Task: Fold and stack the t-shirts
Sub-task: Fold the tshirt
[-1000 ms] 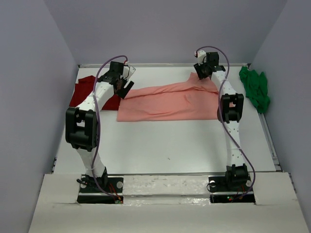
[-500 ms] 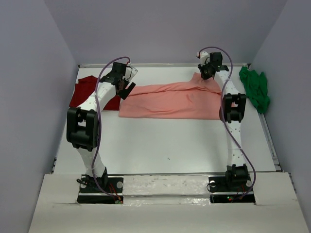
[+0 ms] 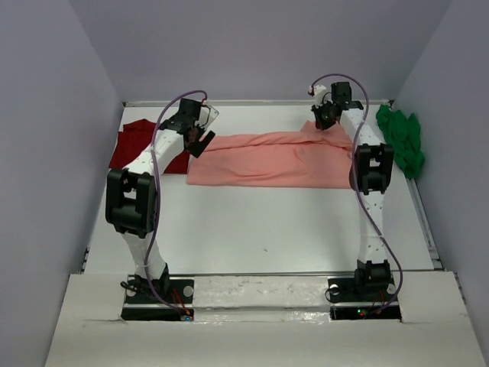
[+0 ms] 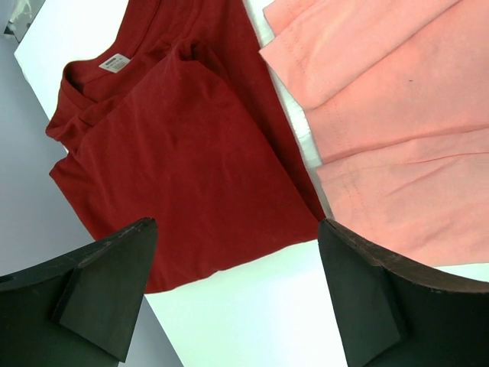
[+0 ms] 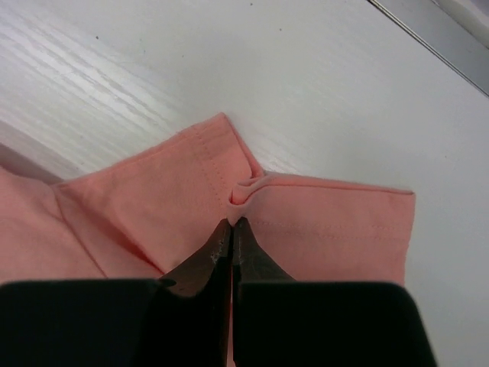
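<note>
dark red t-shirt (image 4: 176,168) looks folded | salmon-pink t-shirt (image 3: 267,159) mid-fold, pinched by right fingers (image 5: 195,267) | left fingers (image 4: 103,287) spread, empty | green t-shirt (image 3: 403,141) crumpled, unstacked

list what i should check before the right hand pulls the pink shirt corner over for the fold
1. Right hand grips the salmon-pink t-shirt: ok, shut on a bunched bit of hem at a corner.
2. Left hand grips the opposite end: not ok, it is open and holds nothing, above the shirt's left edge.
3. Salmon-pink t-shirt free of the dark red t-shirt: cannot tell, a narrow strip of table shows between their edges near the left hand but any overlap is unclear.
4. Green t-shirt out of the way: ok, crumpled apart at the right edge.
5. Room to fold: ok, bare table shows nearside of the shirt.
</note>
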Motion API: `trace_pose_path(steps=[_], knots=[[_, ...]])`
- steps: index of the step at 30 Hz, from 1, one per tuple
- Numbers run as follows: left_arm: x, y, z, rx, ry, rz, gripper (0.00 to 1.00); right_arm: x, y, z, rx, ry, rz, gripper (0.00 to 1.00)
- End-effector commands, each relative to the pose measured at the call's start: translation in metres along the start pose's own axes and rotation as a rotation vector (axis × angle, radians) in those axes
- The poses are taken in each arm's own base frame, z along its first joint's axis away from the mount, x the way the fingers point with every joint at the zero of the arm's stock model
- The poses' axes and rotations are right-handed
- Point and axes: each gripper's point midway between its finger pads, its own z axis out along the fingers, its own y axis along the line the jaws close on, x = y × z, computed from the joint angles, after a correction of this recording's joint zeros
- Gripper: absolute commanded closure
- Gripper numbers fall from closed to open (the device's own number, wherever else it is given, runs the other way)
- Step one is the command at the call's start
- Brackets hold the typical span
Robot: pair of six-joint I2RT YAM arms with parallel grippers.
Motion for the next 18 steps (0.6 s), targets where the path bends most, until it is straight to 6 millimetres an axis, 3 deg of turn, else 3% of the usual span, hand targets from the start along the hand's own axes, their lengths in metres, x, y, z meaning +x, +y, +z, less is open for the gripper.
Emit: trace_pose_path(steps=[1,4,9,18], knots=[[-0.016,0.005,-0.012,-0.018,-0.031,0.021,0.01,-0.05,-0.009,-0.055,0.042,-0.095,-0.046,1.0],[-0.018,0.004,-0.015,-0.019,-0.04,0.025,0.01,-0.062,-0.006,-0.079,0.049,-0.118,-0.053,1.0],[-0.021,0.006,-0.021,-0.023,-0.056,0.024,0.01,-0.062,0.002,-0.1,0.04,-0.115,-0.05,1.0],[-0.02,0.008,-0.033,-0.028,-0.078,0.026,0.01,-0.039,0.025,-0.125,-0.018,-0.036,-0.037,1.0]])
